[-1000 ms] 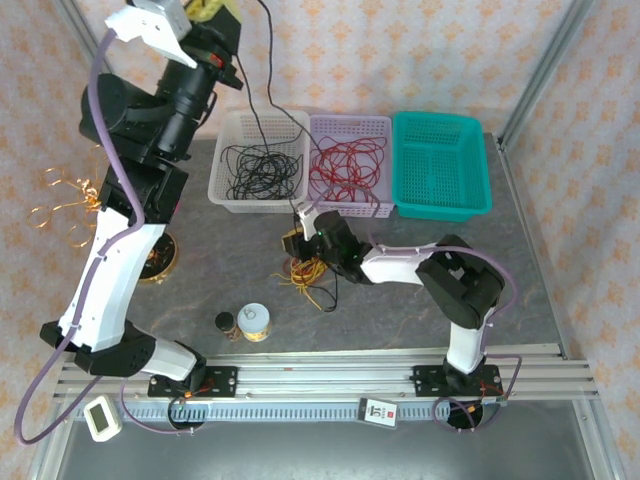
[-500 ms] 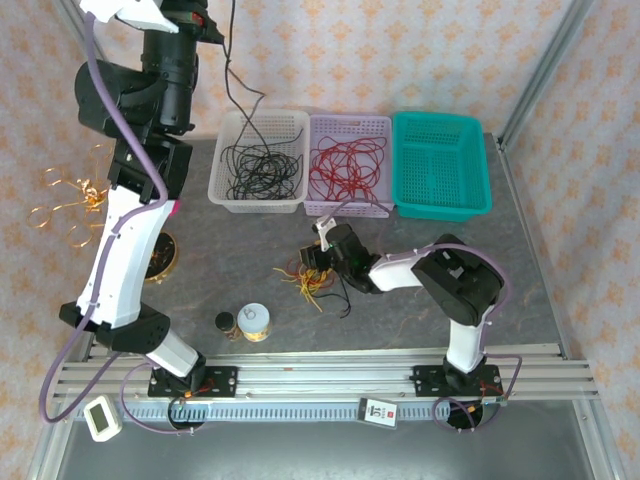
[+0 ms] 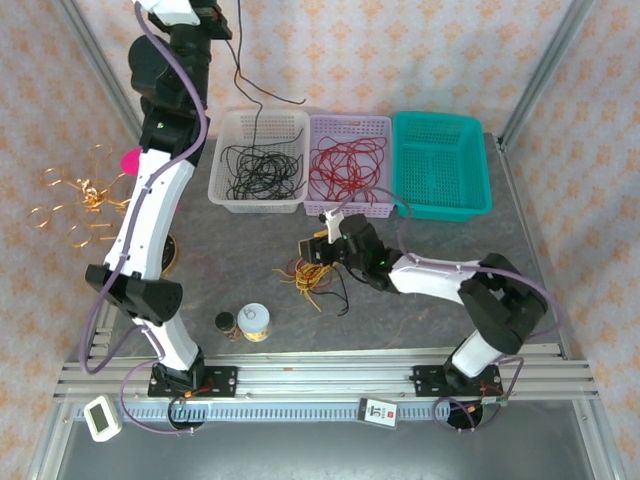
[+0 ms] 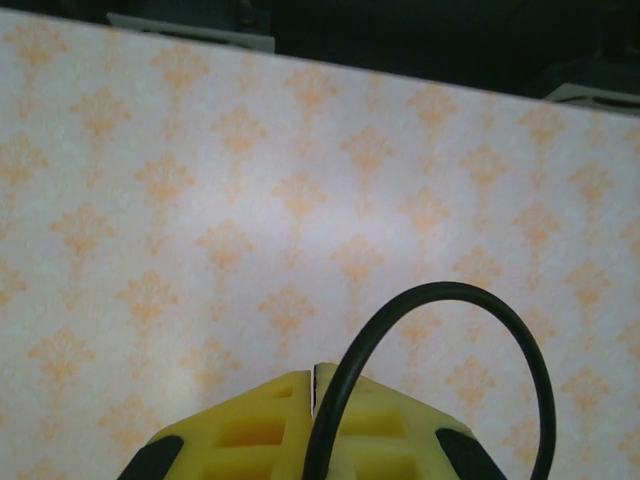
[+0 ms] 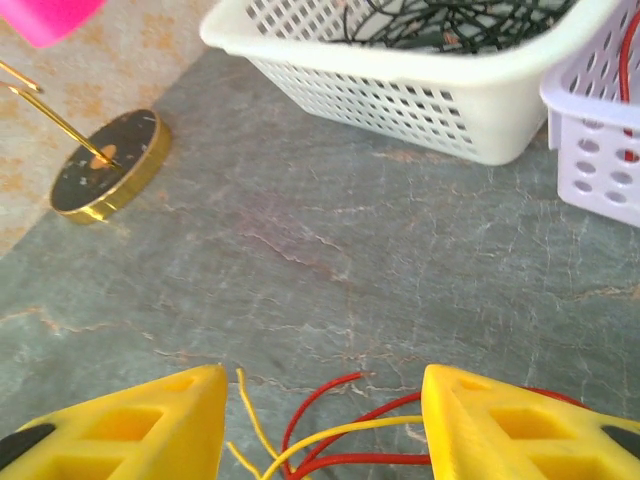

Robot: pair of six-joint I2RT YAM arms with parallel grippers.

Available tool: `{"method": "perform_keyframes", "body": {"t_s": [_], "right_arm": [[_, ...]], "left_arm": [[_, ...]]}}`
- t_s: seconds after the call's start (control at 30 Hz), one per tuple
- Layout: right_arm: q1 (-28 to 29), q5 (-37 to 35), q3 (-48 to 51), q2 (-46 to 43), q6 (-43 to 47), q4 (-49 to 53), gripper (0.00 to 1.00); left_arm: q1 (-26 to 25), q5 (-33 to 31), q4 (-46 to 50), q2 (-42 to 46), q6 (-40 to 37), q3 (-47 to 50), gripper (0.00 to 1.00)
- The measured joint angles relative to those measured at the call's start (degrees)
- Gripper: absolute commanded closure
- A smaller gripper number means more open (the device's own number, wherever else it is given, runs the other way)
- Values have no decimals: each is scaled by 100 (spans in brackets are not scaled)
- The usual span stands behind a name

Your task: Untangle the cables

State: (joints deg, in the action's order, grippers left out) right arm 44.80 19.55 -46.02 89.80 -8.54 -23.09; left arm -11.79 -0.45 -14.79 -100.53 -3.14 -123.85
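You are working on a grey, stone-patterned table top [image 3: 230, 270], walled by cream paper with an orange motif and framed in aluminium posts. The white basket [image 3: 258, 160] sits at the far side with black strands inside. A lilac basket [image 3: 348, 165] touches its right side, and a teal basket [image 3: 440, 165] stands beyond that. To the white basket's left, at the table's edge, stands a gold wire ornament [image 3: 70, 205].

The cables [image 3: 310, 280], a small yellow, red and black tangle, lie on the table nearer to you than the white basket, off its right front corner. Your right gripper [image 3: 318, 250] hangs low over the far edge of that tangle with its jaws spread. In the right wrist view, yellow and red strands [image 5: 330, 440] lie between the two yellow fingers [image 5: 130, 420], pinched by neither.

Your left gripper [image 3: 215, 15] is high above and behind the white basket. Its jaws are pressed together on a black cable [image 3: 245, 80], which arches out of them [image 4: 440, 300] and dangles with its end over the basket's far rim.

Compared with a second ago, the right jaws have widened and let go of the tangle, the right elbow has swung further from the white basket, and the left arm has sunk a little.
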Motion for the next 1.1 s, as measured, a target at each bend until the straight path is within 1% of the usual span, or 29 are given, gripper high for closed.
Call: {"method": "perform_keyframes", "body": {"t_s": [0.23, 0.3, 0.47, 0.6, 0.7, 0.83, 0.97, 1.03, 1.1], "right_arm": [[-2, -160, 111, -748, 20, 511, 47], [-15, -243, 214, -903, 17, 629, 47], [-149, -503, 411, -1043, -101, 874, 49], [-468, -595, 643, -1088, -422, 960, 51], [-612, -629, 780, -1093, -573, 1082, 51], [-612, -625, 822, -1093, -673, 1222, 52], [-612, -629, 824, -1093, -739, 1255, 52], [-612, -632, 824, -1091, -780, 1266, 53], [-612, -656, 820, -1058, -824, 1296, 54]], "left_arm": [[343, 79, -170, -708, 398, 286, 100], [411, 127, -262, -855, 516, 509, 100], [444, 210, -671, -872, 855, 1676, 100], [439, 323, -1058, -870, 1257, 3010, 100], [439, 317, -1075, -876, 1502, 3853, 100], [439, 201, -1147, -1001, 1714, 4378, 100], [439, 52, -1143, -1276, 1829, 4483, 100], [439, 33, -1034, -1403, 1849, 4483, 86], [439, -7, -767, -1530, 1908, 4413, 67]]}}
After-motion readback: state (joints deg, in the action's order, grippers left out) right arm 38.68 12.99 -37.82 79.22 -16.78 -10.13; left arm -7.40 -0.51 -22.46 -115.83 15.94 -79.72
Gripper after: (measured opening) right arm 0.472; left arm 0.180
